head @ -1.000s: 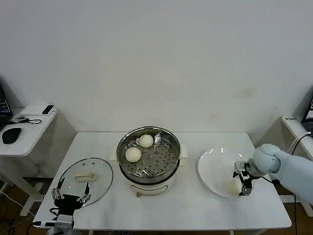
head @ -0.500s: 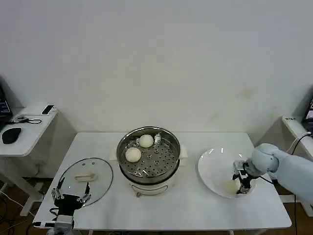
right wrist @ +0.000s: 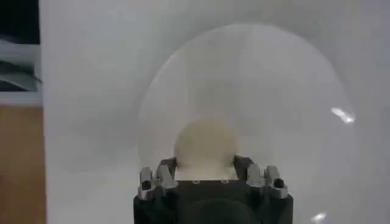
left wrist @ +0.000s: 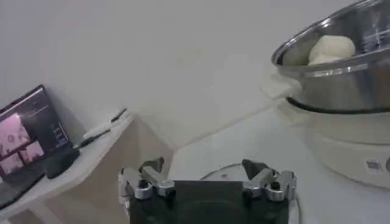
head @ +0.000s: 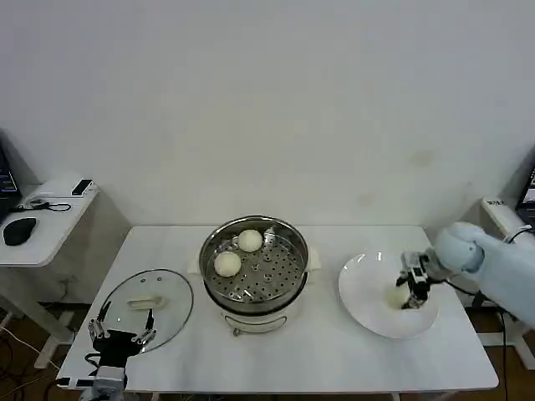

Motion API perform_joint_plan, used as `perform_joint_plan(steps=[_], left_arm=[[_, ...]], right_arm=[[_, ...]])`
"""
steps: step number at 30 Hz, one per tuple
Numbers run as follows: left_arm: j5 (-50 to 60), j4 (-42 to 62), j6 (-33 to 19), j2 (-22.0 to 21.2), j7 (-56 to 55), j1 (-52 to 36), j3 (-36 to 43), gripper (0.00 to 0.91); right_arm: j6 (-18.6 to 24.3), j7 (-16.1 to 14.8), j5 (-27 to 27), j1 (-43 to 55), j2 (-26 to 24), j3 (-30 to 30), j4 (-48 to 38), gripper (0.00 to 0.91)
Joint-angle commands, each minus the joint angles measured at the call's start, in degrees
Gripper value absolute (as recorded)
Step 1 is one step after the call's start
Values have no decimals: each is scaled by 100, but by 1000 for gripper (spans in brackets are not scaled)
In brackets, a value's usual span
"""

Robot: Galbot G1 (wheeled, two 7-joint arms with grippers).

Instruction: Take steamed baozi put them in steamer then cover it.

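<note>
The steamer (head: pixel 253 266) stands mid-table with two steamed baozi (head: pixel 250 241) (head: pixel 227 264) on its perforated tray. My right gripper (head: pixel 410 294) is shut on a third baozi (head: pixel 395 297), held a little above the white plate (head: pixel 364 288). In the right wrist view that bun (right wrist: pixel 204 143) sits between the fingers of the gripper (right wrist: pixel 205 163), with the plate (right wrist: pixel 274 91) below. The cover (head: pixel 149 302) lies flat at the table's left. My left gripper (head: pixel 123 337) hangs open over the cover's near edge. The left wrist view shows this gripper (left wrist: pixel 204 176), the steamer (left wrist: pixel 341 91) and a bun (left wrist: pixel 331 49).
A low side table (head: pixel 46 213) with a mouse and a phone stands left of the main table, and a laptop (left wrist: pixel 30 131) rests there. Another table edge (head: pixel 501 213) is at the far right. Bare tabletop lies between steamer and plate.
The right gripper has risen and drawn back toward the plate's far side with the baozi in its fingers. The left arm has not moved.
</note>
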Motion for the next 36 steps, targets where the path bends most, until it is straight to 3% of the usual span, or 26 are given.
perform_joint_plan(steps=[1, 11, 24, 35, 36], left_arm=[[2, -34, 2, -3, 3, -4, 4, 907], [-8, -114, 0, -1, 5, 56, -61, 907], [-18, -254, 7, -55, 3, 131, -196, 907], [-40, -366, 14, -101, 2, 211, -327, 907], [-42, -367, 12, -112, 1, 218, -340, 907]], right_arm=[[-51, -8, 582, 1340, 319, -249, -12, 645], [-36, 111, 995, 3273, 1877, -1460, -384, 645], [258, 315, 1471, 3083, 3674, -1837, -541, 645], [1185, 359, 895, 2963, 4254, -2437, -309, 645], [1452, 364, 862, 2927, 4291, -2532, -316, 645]])
